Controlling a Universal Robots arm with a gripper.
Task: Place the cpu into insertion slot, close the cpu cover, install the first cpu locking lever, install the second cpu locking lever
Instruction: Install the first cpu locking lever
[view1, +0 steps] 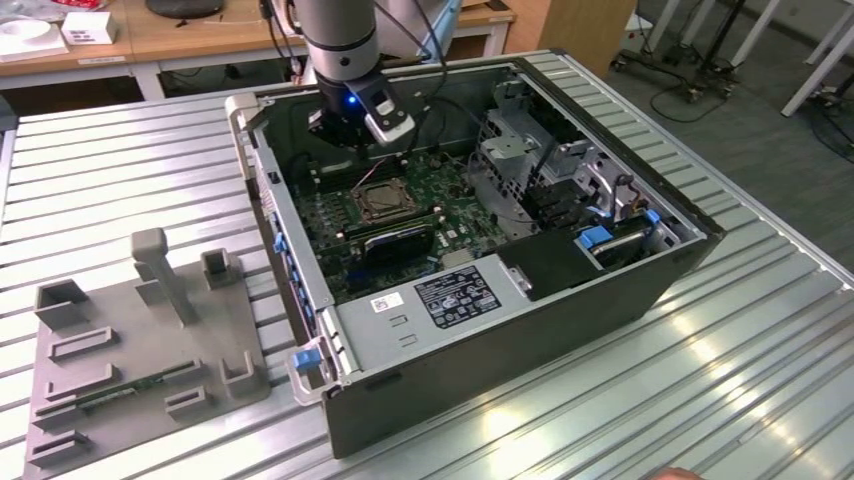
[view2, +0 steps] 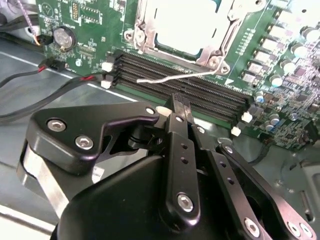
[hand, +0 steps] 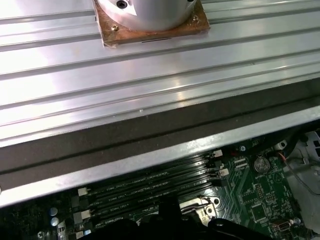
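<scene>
Chip (view2: 182, 22) sits flat in its square socket (view1: 379, 200) on the green board (view2: 90, 30), and we see one shiny frame (view2: 220, 47) around it. One thin silver lever (view2: 170, 77) lies across four long black slots (view2: 150, 67) just beside the socket. One black gripper (view2: 181, 107) hangs over those slots, near the socket, its fingers pressed together with nothing between them. We count one open computer case (view1: 534, 330) on the ribbed metal table (view1: 107, 160). One grey tray (view1: 134, 350) rests nearby.

The cpu cover (view2: 186, 31) sits inside the frame's edge.
</scene>
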